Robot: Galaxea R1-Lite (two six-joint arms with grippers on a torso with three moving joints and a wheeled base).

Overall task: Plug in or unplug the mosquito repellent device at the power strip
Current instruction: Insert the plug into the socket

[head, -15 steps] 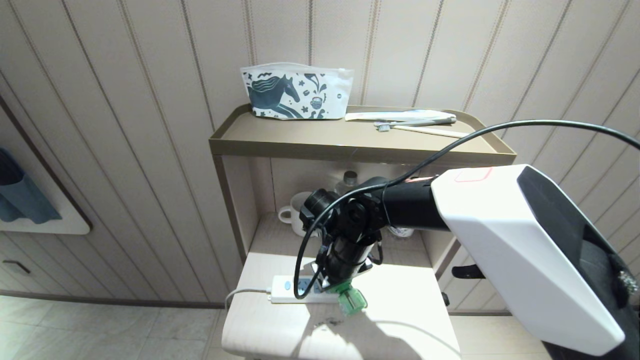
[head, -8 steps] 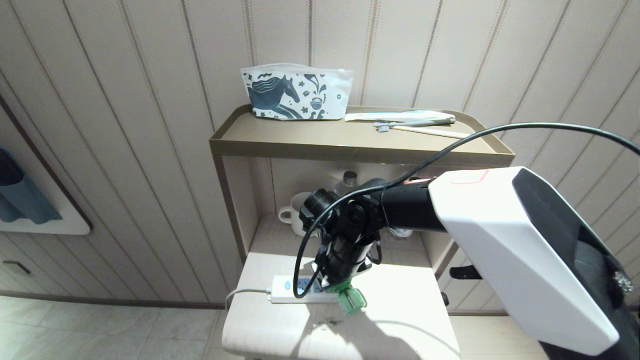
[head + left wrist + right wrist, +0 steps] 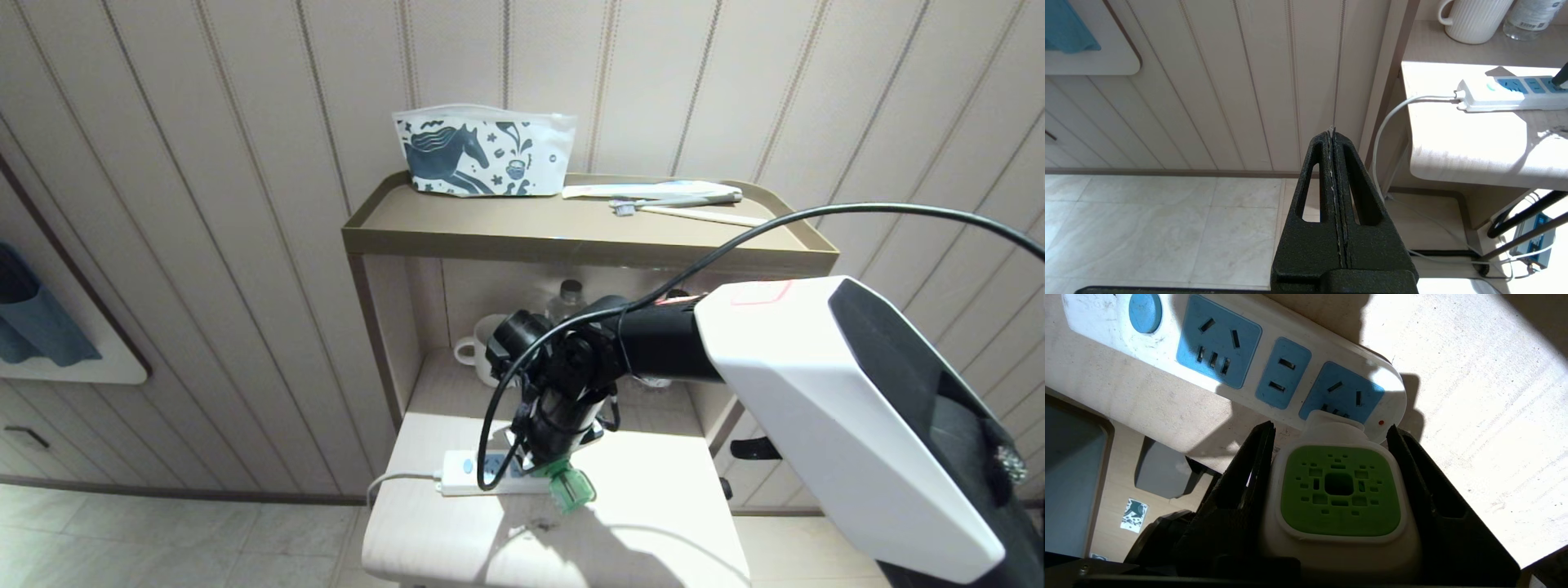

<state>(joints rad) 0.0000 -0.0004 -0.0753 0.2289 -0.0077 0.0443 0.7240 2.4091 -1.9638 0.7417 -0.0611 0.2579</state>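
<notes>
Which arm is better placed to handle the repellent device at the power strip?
The right. Its gripper already holds the repellent device at the power strip's end socket; the left gripper is shut, off the table's side.

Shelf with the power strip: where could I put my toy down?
The lower shelf is bare in front of the power strip and to its right. It is crowded where the right gripper holds the repellent device, and at the back by the mug.
</notes>
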